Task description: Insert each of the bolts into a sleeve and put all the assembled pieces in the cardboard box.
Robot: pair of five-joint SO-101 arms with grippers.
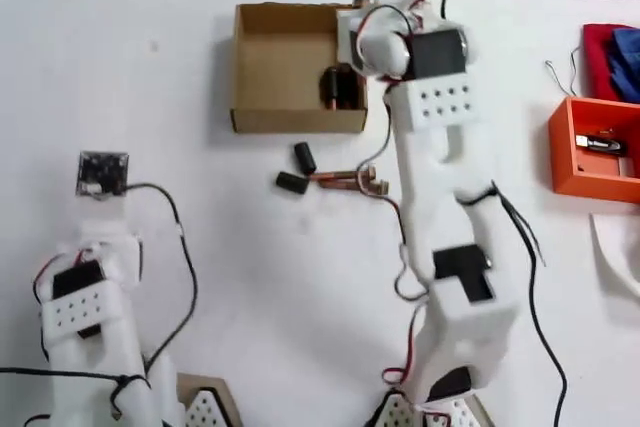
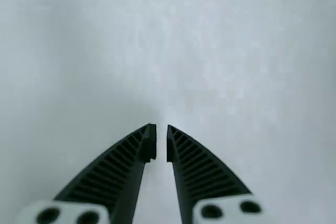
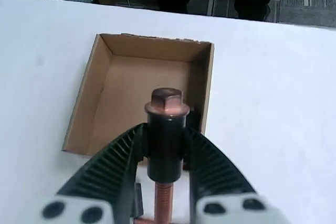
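One copper hex-head bolt [image 3: 167, 102] seated in a black cylindrical sleeve [image 3: 166, 153] is clamped in the right pincer [image 3: 166, 129], over the open brown cardboard box [image 3: 105, 82] near one side wall. Two loose black sleeves [image 1: 304, 157] and spare copper bolts [image 1: 345, 180] lie close together on the white worktop [image 1: 250, 267] near the box. The left pincer [image 2: 160, 129] is narrowed almost shut, holding nothing, above bare worktop.

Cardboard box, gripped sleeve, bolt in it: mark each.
cardboard box [image 3: 126, 98], right wrist view, bare inner floor.
black sleeve [image 3: 167, 148], right wrist view, mid barrel.
copper bolt [image 3: 167, 99], right wrist view, hex head.
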